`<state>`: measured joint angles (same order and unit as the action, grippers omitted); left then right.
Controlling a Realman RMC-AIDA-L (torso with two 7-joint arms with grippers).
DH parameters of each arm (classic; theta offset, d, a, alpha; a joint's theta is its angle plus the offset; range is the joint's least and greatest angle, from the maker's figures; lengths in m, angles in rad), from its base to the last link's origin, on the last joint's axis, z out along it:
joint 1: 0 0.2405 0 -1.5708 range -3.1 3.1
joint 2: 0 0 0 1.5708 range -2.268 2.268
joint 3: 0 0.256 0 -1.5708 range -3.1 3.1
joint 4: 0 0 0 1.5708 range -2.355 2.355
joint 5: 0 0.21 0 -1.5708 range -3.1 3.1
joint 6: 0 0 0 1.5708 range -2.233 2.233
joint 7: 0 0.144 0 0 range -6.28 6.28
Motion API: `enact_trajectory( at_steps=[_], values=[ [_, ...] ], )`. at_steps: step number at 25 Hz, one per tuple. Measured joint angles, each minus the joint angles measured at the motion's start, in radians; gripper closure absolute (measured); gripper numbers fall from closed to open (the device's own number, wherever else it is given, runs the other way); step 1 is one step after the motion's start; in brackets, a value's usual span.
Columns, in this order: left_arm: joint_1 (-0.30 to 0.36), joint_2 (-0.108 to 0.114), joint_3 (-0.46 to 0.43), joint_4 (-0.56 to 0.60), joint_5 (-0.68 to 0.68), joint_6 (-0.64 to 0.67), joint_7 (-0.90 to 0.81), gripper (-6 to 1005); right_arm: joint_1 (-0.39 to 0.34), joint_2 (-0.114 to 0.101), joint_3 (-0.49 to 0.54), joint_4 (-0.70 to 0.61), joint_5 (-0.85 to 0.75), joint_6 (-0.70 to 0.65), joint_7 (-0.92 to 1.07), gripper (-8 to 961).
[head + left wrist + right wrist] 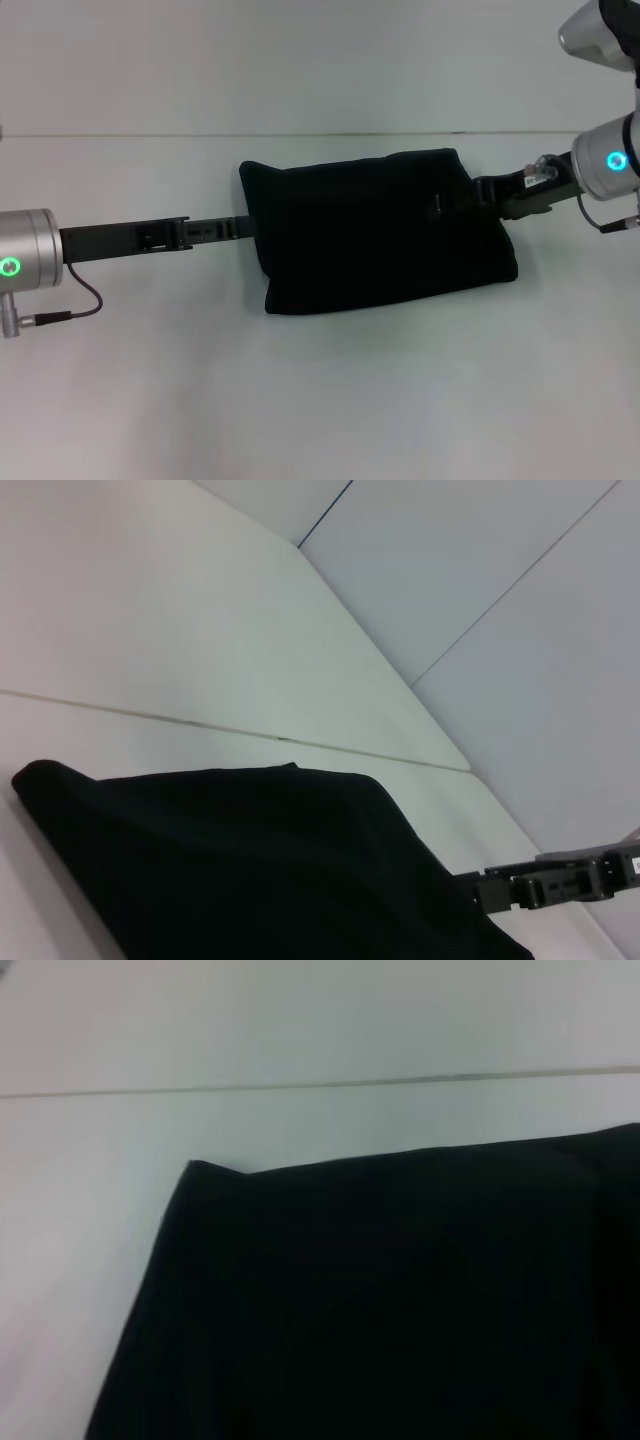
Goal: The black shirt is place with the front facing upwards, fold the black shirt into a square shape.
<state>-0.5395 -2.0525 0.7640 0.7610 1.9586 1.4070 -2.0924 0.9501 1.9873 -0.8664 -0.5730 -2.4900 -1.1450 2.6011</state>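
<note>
The black shirt [375, 230] lies folded into a thick, roughly rectangular bundle in the middle of the white table; no print or label shows. My left gripper [243, 227] reaches in from the left and hovers above the bundle's left edge. From the right, my right gripper [482, 192] comes up to the bundle's upper right edge. The left wrist view shows the shirt [250, 870] from its left end, with the right gripper [492, 890] at the far side. In the right wrist view the shirt [400, 1300] fills the lower frame, one corner pointing at the table.
The white table [320, 400] spreads out on all sides of the bundle. A thin seam line [300, 135] runs across it behind the shirt. A cable [85, 300] hangs from the left wrist.
</note>
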Motion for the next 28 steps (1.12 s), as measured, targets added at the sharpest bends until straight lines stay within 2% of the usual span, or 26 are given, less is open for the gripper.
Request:
enact_trajectory(
  at_steps=[12, 20, 28],
  values=[
    [-0.004, -0.004, -0.002, -0.001, 0.000, -0.031, -0.005, 88, -0.022, 0.006, 0.002, -0.017, 0.024, -0.105, -0.012, 17],
    [-0.006, -0.007, -0.003, -0.002, 0.000, -0.043, 0.000, 90, -0.051, -0.004, 0.006, -0.028, 0.020, -0.124, -0.020, 18],
    [-0.006, -0.011, -0.003, -0.003, 0.000, -0.055, -0.002, 92, -0.077, -0.009, 0.011, -0.012, 0.132, -0.171, -0.104, 18]
  ],
)
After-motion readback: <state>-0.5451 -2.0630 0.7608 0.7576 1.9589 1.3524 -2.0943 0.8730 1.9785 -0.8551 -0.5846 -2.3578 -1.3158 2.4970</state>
